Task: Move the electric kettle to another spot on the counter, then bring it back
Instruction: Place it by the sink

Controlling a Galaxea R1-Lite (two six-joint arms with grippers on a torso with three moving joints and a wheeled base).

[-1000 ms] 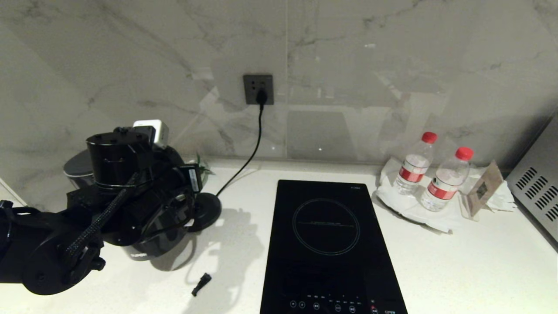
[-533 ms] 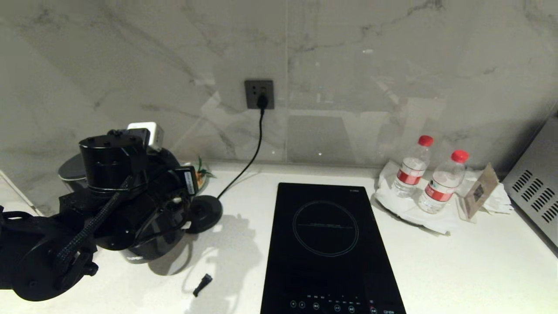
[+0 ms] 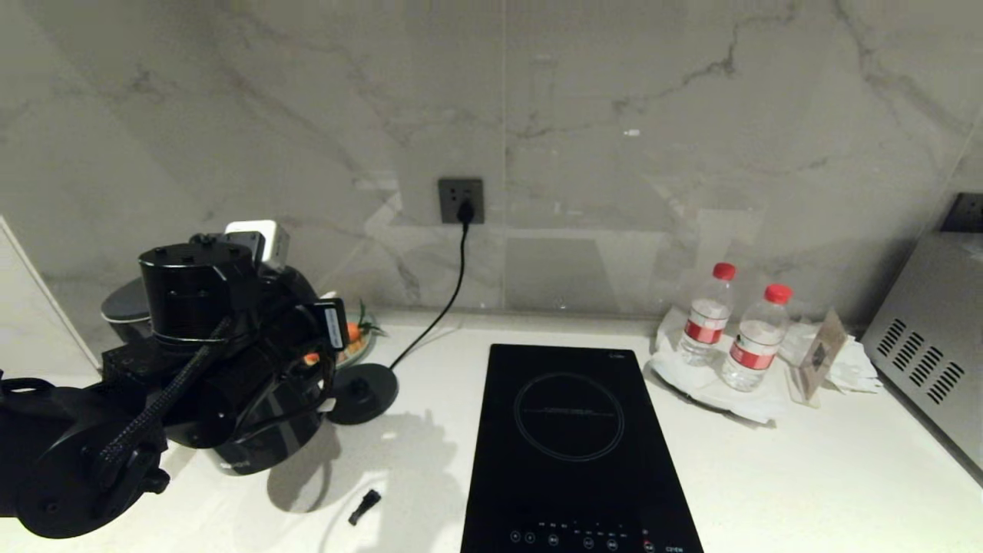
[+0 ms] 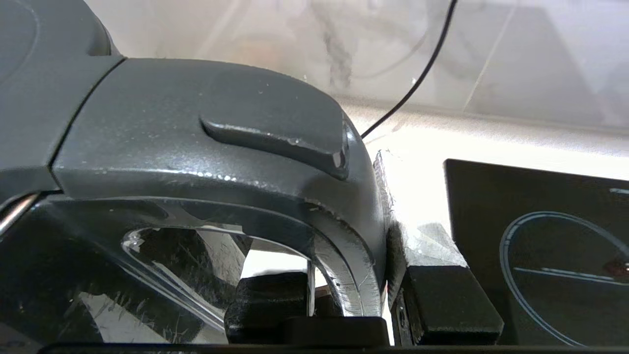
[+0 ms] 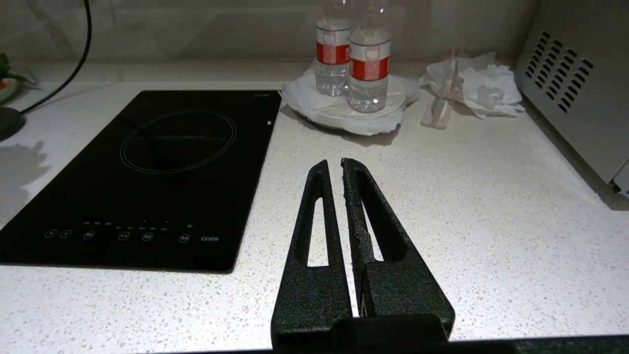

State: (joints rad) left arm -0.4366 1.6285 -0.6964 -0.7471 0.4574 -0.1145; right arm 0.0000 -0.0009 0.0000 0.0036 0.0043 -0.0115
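Observation:
The electric kettle [image 3: 257,452] is at the counter's [image 3: 806,476] far left, mostly hidden behind my left arm [image 3: 192,361]. Only its grey lid edge and dark lower body show there. In the left wrist view its loop handle [image 4: 221,132] fills the picture. My left gripper [image 4: 354,290] is shut on that handle, one finger inside the loop and the other finger [image 4: 442,295] outside it. Whether the kettle's bottom touches the counter I cannot tell. My right gripper [image 5: 334,164] is shut and empty, low over the speckled counter [image 5: 491,221] beside the cooktop.
The round black base disc [image 3: 362,392] lies right of the kettle, its cord running up to the wall socket [image 3: 461,201]. A black cooktop [image 3: 576,430] sits mid-counter, with two water bottles [image 3: 706,315] on white paper, a grey vented appliance [image 3: 929,361] far right and a small black piece [image 3: 363,507] in front.
The whole head view has slid downward, showing more wall, so the camera has moved. The left arm still grips the kettle in about the same place beside the base disc.

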